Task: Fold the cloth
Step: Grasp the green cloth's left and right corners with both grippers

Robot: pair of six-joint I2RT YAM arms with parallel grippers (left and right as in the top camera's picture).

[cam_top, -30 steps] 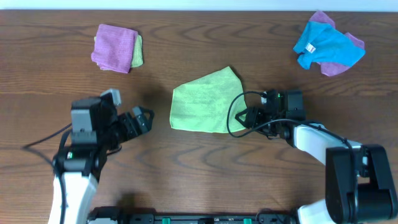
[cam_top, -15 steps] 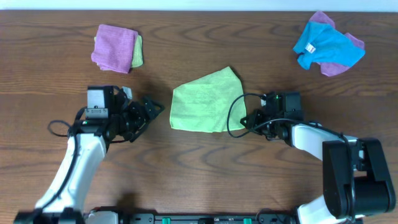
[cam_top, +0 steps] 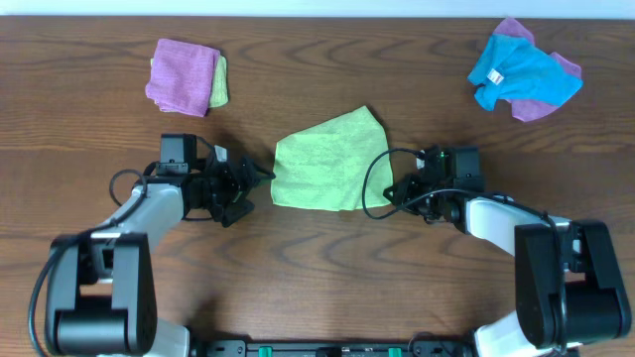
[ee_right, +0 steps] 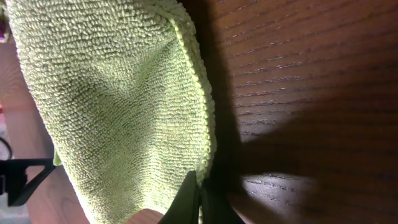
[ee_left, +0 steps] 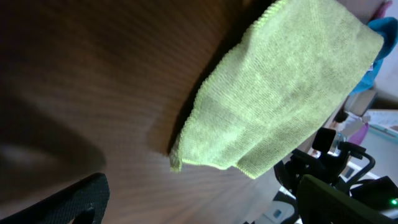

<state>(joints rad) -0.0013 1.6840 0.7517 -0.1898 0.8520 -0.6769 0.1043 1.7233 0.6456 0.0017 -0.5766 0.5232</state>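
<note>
- At mid-table, you have the cloth [cam_top: 327,162]: green and lying flat in a rough four-sided shape, between the two arms.
- Left gripper [cam_top: 251,192]: low over the table [cam_top: 317,288], just beside the cloth's left edge. Its fingers are spread wide with nothing between them. In its wrist view you see one finger [ee_left: 62,200] at each lower corner, and the cloth's near corner [ee_left: 186,158] lies ahead, untouched.
- Right gripper [cam_top: 391,190]: at the cloth's lower right edge. In its wrist view the fingers [ee_right: 189,198] are drawn together to a point against the hem [ee_right: 202,106]. You cannot tell whether any fabric is pinched.
- Purple stack [cam_top: 182,75]: far left, a folded purple cloth with a yellow-green one showing at its right side, well apart from the arms.
- Blue heap [cam_top: 524,71]: far right, a crumpled blue cloth lying over a purple one.
</note>
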